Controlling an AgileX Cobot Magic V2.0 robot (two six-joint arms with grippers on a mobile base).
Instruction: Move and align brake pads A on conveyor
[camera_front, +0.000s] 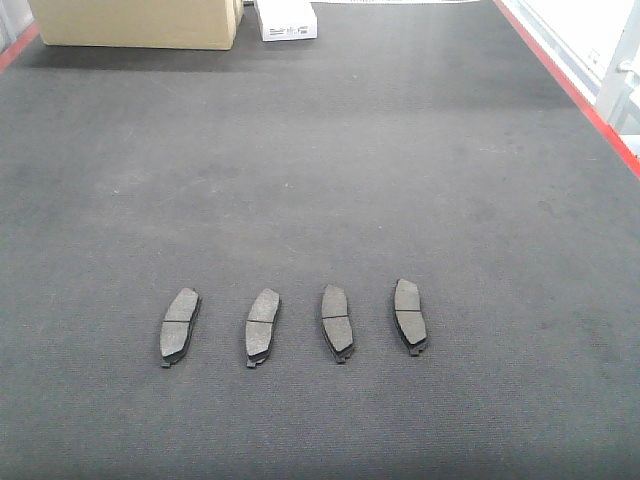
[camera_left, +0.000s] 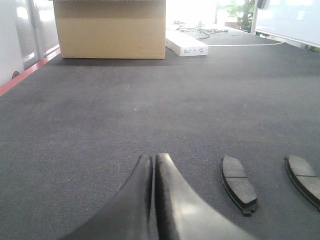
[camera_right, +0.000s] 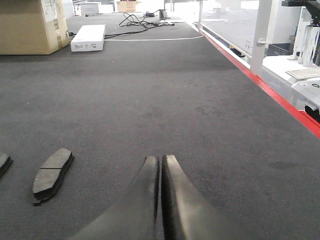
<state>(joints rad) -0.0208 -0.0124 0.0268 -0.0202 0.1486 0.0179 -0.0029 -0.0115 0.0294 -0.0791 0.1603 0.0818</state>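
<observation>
On the wide dark-grey felt-like conveyor belt (camera_front: 320, 160) four flat dark-grey brake pads (camera_front: 295, 322) lie in a row, and both closed, empty pincers, left (camera_left: 154, 160) and right (camera_right: 161, 161), may push the thin, slightly tilted pads askew.

Each pincer, left (camera_left: 153, 159) and right (camera_right: 160, 160), has two smooth, glossy black fingers tapering to rounded tips.

We see the conveyor (camera_front: 400, 130), a dark felt-like belt with red strips along its left and right edges. Four brake pads A (camera_front: 180, 326) (camera_front: 262, 327) (camera_front: 337, 322) (camera_front: 409, 316) lie flat in a row toward its near edge, apart from each other. Toward the far left corner sit a cardboard box (camera_front: 135, 22) and a white box (camera_front: 286, 19).
</observation>
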